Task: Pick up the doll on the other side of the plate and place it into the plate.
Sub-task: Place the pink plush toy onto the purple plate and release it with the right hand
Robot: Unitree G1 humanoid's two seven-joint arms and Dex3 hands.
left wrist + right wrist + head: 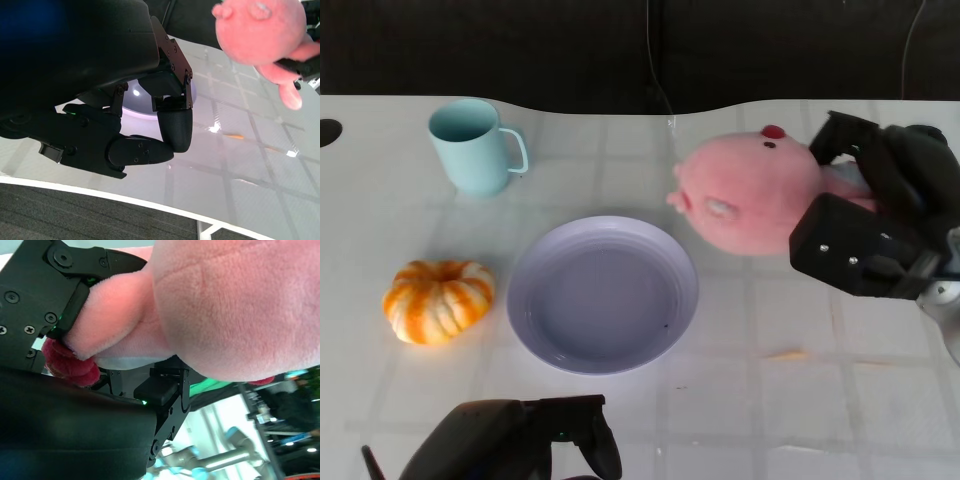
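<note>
Doll: pink plush doll (750,195), held off the bench, just beyond the far right rim of the plate; head toward the plate, red tuft on top; also seen raised in the left wrist view (262,32).
Right hand: black right hand (875,215) wrapped round the doll's rear half, fingers above and below it; right wrist view shows fingers (55,295) pressing into pink plush (225,305) and a dark red part of the doll.
Left hand: left hand (535,440) low at the near edge of the bench, fingers curled in on nothing (150,145), touching no object.
Plate: lilac plate (525,300) at the centre of the bench, nothing in it.
Mug: light blue mug (470,145) upright at far left, handle turned toward the right, well apart from the plate.
Pumpkin: small orange-and-white pumpkin (438,300) just left of the plate, not touching it.
Bench: white bench (420,400) with faint grid lines; small yellowish fleck (785,353) to the right of the plate.
In the way: nothing between doll and plate; mug and pumpkin both on the opposite side.
</note>
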